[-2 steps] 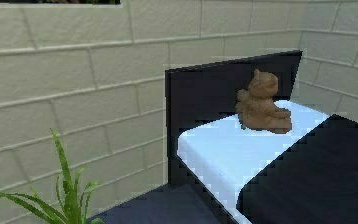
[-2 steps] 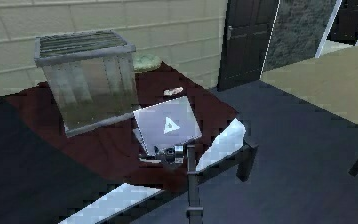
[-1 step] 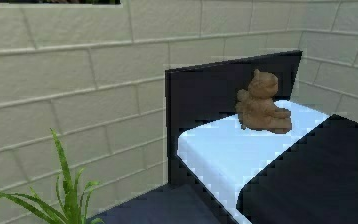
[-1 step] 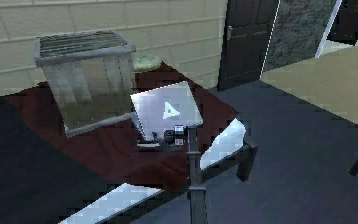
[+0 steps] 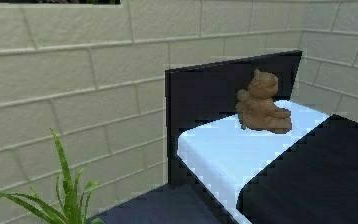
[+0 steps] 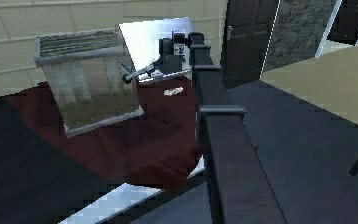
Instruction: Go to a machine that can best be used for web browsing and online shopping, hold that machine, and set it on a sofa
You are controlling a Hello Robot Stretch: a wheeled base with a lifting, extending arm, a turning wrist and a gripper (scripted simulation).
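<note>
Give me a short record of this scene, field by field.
Ahead: brown teddy bear on a bed with a pale sheet and a dark headboard
Lower left: green plant
Arm side: grey slatted box on a dark red surface
Fingers: seen at the box's right edge; cannot tell whether anything is held
Farther out: dark door

Forward view: the bed (image 5: 287, 170) blocks the right half, with its headboard (image 5: 202, 95) against the stone wall (image 5: 77, 90). A teddy bear (image 5: 264, 103) occupies the pillow end. A plant (image 5: 62, 195) stands at lower left. Open floor (image 5: 157, 208) lies between plant and bed.

Arm side view: a grey slatted box (image 6: 87, 80) stands near the gripper (image 6: 137, 71). The floor right of the arm (image 6: 222, 150) is unobstructed up to the door (image 6: 249, 40).
</note>
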